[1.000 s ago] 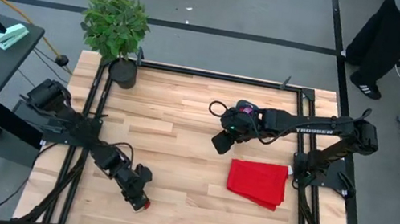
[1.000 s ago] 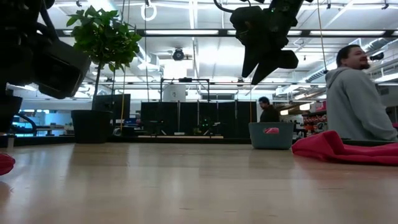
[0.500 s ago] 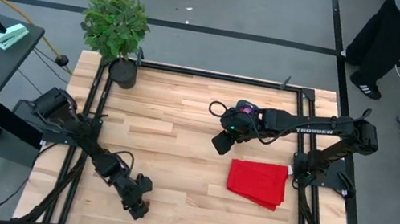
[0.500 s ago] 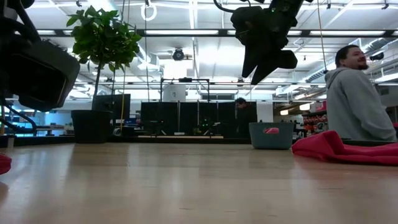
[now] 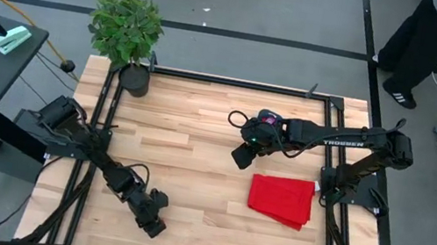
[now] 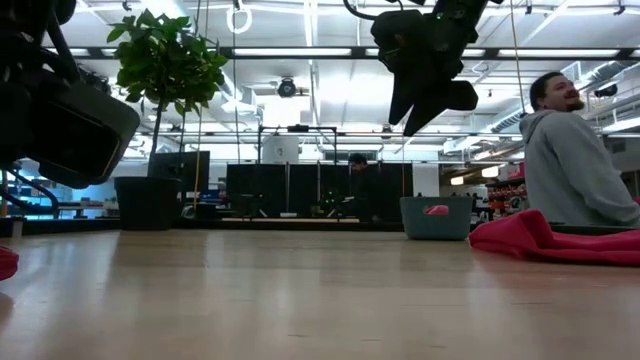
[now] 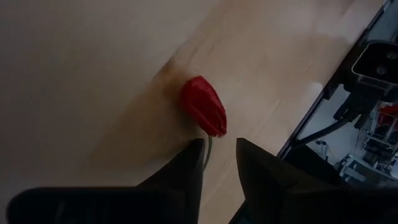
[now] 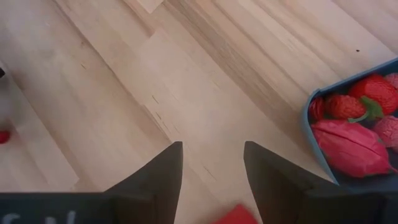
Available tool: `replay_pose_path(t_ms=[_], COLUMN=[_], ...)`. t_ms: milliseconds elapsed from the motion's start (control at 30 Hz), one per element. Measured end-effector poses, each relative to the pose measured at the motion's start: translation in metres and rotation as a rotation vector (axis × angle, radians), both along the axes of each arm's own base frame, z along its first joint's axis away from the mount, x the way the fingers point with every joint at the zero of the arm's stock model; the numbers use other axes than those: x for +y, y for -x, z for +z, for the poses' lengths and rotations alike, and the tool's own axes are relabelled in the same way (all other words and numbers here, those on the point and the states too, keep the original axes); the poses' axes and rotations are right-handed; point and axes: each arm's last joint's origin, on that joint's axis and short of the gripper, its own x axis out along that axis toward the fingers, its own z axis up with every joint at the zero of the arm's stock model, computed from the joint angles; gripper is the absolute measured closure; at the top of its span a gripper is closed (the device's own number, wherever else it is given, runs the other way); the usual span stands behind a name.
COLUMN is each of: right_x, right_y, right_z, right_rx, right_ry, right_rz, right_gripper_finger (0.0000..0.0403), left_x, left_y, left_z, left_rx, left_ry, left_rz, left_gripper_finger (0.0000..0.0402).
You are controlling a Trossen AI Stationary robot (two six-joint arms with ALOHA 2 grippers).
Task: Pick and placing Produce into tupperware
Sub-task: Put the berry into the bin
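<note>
A small red pepper (image 7: 203, 107) with a thin green stem (image 7: 208, 147) lies on the wood near the table's front left. My left gripper (image 7: 217, 152) slants down at it, its fingers a narrow gap apart, with the stem running into that gap. In the high view this gripper (image 5: 152, 223) hides the pepper. The blue tupperware (image 8: 323, 158) holds several red and pink produce pieces (image 8: 351, 146). My right gripper (image 8: 211, 168) hangs open above the table's middle (image 5: 241, 156), beside the tub and with nothing between its fingers. My left gripper comes at the pepper's stem end (image 7: 209, 142) slanting down, its fingers along the stem. The stem lies close beside one finger (image 7: 189, 163). I cannot tell whether a finger touches it. The pepper rests on the table.
A flat red cloth (image 5: 281, 200) lies at the right, near the front. A dark pot with a green plant (image 5: 133, 77) stands at the far left corner. Bare wood lies between the two arms. People show in the room behind the table.
My left gripper has sunk toward the table and moved a little toward the near edge, over the red pepper, which showed at its tip in the high view and is now covered. My right arm has kept still.
</note>
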Motion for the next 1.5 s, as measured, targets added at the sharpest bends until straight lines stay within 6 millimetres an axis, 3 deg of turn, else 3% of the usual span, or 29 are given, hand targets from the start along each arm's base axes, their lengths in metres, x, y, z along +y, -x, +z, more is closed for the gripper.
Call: replay_pose_path(t_ms=[367,533,700,833,1000,1133,1333,1500], right_x=[0.000,0.004,0.028,0.062,0.101,0.124,0.133,0.123], right_y=[0.000,0.003,0.016,0.030,0.050,0.066,0.108,0.133], right_z=[0.000,-0.001,-0.002,-0.003,-0.005,-0.004,0.014,0.038], right_rx=[0.000,0.030,0.136,0.249,0.359,0.383,0.428,0.303], right_ry=[0.000,-0.037,-0.205,-0.268,-0.163,-0.110,-0.017,-0.001], right_rz=[0.000,0.015,0.080,0.141,0.110,0.053,-0.105,-0.203], right_gripper_finger=[0.0223,0.0223,0.0223,0.0223,0.0223,0.0223,0.0223,0.0223], left_x=[0.004,0.009,0.032,0.068,0.128,0.174,0.239,0.287], left_y=[0.001,-0.008,-0.025,-0.040,-0.065,-0.095,-0.137,-0.186], left_z=[-0.003,0.002,0.020,0.036,0.060,0.100,0.141,0.138], left_rx=[-0.013,-0.080,-0.209,-0.286,-0.410,-0.537,-0.478,-0.488], left_ry=[-0.066,-0.037,-0.035,-0.040,-0.082,-0.170,-0.413,-0.486], left_rz=[-0.030,-0.028,0.038,0.078,0.128,0.121,0.038,0.056], left_gripper_finger=[0.0392,0.0394,0.0397,0.0398,0.0399,0.0400,0.0400,0.0399])
